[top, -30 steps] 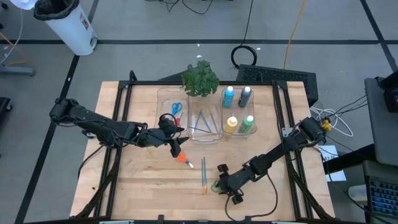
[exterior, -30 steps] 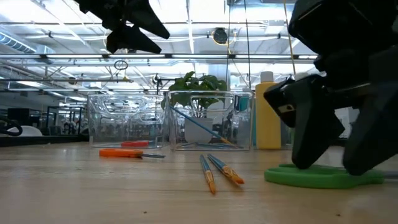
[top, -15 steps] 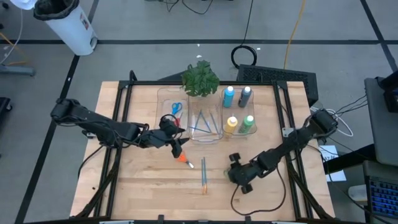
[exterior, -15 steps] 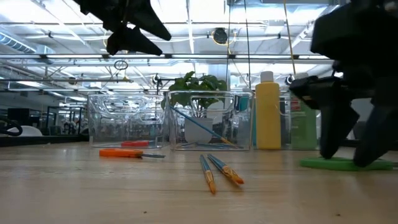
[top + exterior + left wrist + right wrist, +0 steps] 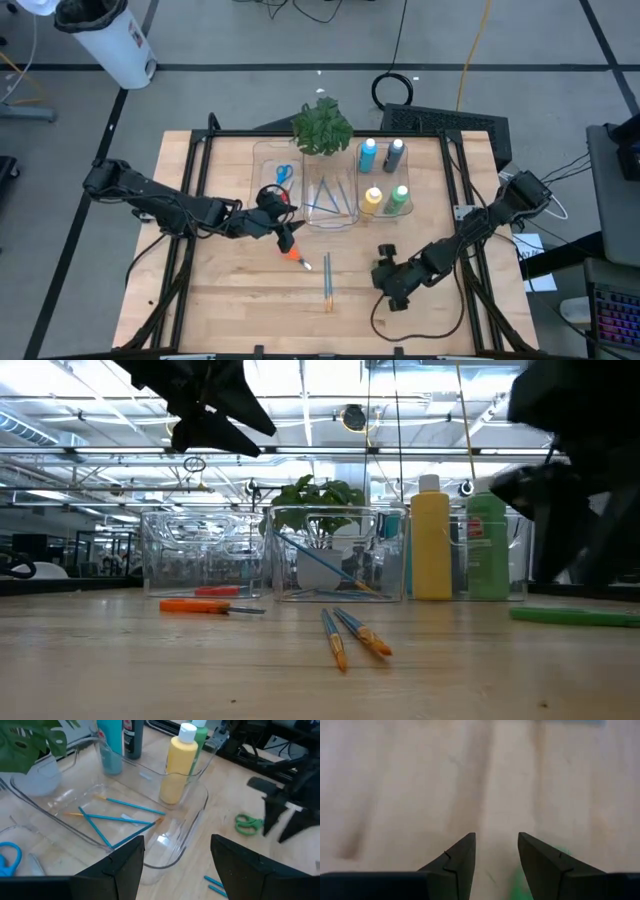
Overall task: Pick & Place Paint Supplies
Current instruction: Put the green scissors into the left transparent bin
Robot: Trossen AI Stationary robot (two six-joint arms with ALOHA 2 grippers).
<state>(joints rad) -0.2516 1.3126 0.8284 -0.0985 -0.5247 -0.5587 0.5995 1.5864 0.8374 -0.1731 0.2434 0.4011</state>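
My right gripper is open, low over the table's near right part. The green scissors lie flat on the wood just beside its fingertips; I see no touch, and the arm hides them in the high view. My left gripper is open and hovers above the orange scissors, which lie flat near the table's middle. Two thin brushes lie side by side on the table. Blue scissors lie in the left bin, and several brushes in the middle bin.
Three clear bins stand in a row at the far middle. The right one holds light blue, dark, yellow and green bottles. A leafy plant stands behind them. Bare wood lies along the near edge.
My right gripper has moved toward the table's right edge and a little toward the far edge, rising slightly. The green scissors have slid along the table to the right with it and now lie flat beside it.
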